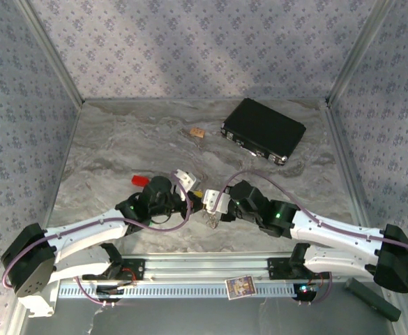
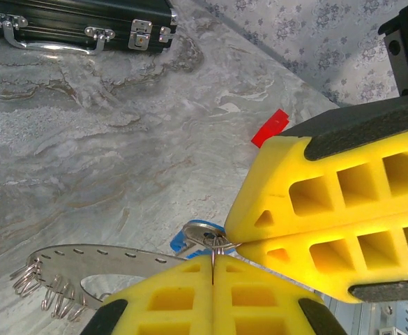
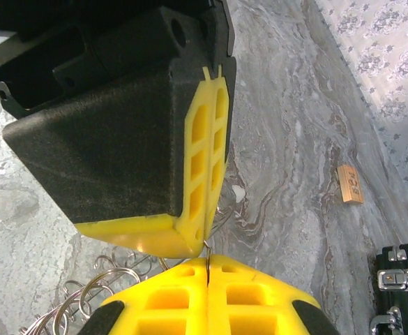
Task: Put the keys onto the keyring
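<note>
Evidently mid-threading. Left tool [image 2: 213,271] was closed tight, its yellow pads pinching the thin wire of a small split ring [image 2: 221,245] at the very tips. Right tool [image 3: 208,264] was also closed, tip to tip with the left one, and a wire end showed at its seam too. Judged that both were nipping the same split ring from opposite sides, likely to steady it or pry its coil apart so a key could slide on.

Keyring [image 2: 99,260], a flat silvery band with a row of holes and a cluster of loose wire loops, hung beside the left pads. It sat just below where the tools met, over the near middle of the bench [image 2: 85,153].

Blue key [image 2: 178,243] sat right at the junction, against the metal beside the split ring. Could not tell whether it was already threaded.

Black case [image 1: 263,130], a tan block [image 3: 350,183] and a red piece [image 2: 270,128] lay well apart, out of the work.
</note>
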Robot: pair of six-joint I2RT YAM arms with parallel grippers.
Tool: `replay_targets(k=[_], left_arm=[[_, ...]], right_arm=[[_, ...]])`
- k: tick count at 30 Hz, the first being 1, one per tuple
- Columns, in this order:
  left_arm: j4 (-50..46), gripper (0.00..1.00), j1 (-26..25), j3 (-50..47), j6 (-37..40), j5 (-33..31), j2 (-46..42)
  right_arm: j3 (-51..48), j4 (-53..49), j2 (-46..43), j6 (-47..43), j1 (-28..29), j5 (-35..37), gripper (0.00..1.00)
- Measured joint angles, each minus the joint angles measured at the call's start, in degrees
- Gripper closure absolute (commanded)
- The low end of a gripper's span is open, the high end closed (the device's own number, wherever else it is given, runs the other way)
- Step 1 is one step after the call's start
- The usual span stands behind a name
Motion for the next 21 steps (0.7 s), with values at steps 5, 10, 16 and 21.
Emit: replay_targets(k=[5, 10, 16, 21], left_arm=[[0.07, 1.00, 0.00, 0.00, 0.00, -0.09, 0.00], [0.22, 1.00, 0.00, 0.00, 0.00, -0.09, 0.00], [0.22, 1.00, 0.00, 0.00, 0.00, -0.11, 0.00], [0.22, 1.00, 0.00, 0.00, 0.00, -0.11, 0.00]], right_arm=[[0.00, 0.00, 0.00, -0.20, 0.46, 2.05, 1.00], [0.00, 0.00, -0.02, -0.37, 0.70, 3.15, 1.00], [0.00, -0.04, -1.05, -0.37, 0.96, 3.39, 1.00], [0.00, -0.31, -1.27, -0.37, 1.09, 3.32, 1.00]])
